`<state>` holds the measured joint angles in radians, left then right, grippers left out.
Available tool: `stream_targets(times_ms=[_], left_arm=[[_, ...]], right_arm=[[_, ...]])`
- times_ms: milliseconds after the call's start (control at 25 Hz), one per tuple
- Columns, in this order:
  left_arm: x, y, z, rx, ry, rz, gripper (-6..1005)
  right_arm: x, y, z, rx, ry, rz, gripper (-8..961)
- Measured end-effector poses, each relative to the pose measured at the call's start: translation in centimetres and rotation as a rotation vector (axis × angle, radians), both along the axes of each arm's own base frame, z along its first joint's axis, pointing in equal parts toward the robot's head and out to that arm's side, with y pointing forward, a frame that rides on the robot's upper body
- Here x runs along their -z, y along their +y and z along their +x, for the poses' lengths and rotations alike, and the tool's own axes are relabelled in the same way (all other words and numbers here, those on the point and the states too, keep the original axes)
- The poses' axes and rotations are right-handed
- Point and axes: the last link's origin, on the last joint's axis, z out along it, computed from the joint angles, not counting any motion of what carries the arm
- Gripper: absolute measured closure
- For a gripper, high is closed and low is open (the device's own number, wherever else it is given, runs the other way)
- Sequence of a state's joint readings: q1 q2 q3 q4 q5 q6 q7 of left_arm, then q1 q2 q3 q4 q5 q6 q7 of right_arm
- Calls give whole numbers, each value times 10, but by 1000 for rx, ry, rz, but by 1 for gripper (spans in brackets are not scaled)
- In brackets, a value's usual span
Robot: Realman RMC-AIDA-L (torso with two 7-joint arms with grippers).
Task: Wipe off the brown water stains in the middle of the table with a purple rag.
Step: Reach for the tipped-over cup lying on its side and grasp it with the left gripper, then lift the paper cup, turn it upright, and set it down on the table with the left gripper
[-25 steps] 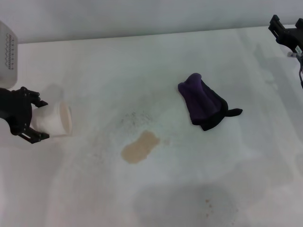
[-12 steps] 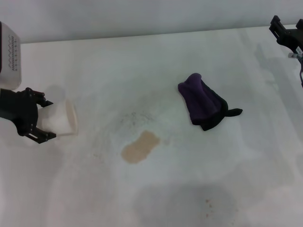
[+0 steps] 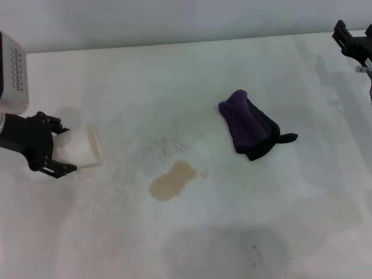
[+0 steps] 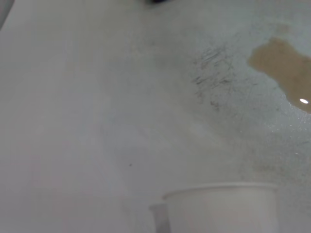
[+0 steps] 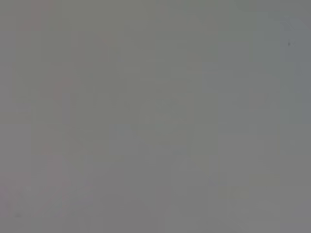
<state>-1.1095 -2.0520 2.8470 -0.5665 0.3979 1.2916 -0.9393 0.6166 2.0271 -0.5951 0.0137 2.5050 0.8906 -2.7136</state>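
The brown water stains point(image 3: 172, 181) form one tan peanut-shaped puddle near the middle of the white table point(image 3: 174, 75); the left wrist view shows the puddle point(image 4: 284, 73) too. The purple rag point(image 3: 249, 129) lies crumpled, right of and beyond the puddle, with nothing touching it. At the left, my left gripper point(image 3: 65, 149) is open around a white paper cup point(image 3: 84, 148) that is tipped on its side, mouth toward the puddle. The cup's rim point(image 4: 221, 194) fills the near part of the left wrist view. My right gripper point(image 3: 353, 36) hangs open at the far right corner, far from the rag.
Faint grey speckled marks point(image 3: 165, 144) lie just beyond the puddle. Tiny reddish dots point(image 3: 254, 249) sit on a grey smudge near the front. A white device point(image 3: 11, 72) stands at the far left edge. The right wrist view is a blank grey.
My left gripper has pushed the tipped cup to the right, closer to the puddle, and slightly nearer the front. Rag, puddle and right arm have not moved.
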Motion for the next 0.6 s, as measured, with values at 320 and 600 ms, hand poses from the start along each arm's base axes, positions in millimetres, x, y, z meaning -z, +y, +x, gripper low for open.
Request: stream_targets(times_ms=[320, 600], left_arm=[[-1, 4, 4, -100, -71, 73, 233], [-9, 12, 8, -98, -221, 199, 284]], right_arm=[[-1, -1, 1, 1, -1, 2, 164], [-2, 0, 1, 0, -2, 5, 164]])
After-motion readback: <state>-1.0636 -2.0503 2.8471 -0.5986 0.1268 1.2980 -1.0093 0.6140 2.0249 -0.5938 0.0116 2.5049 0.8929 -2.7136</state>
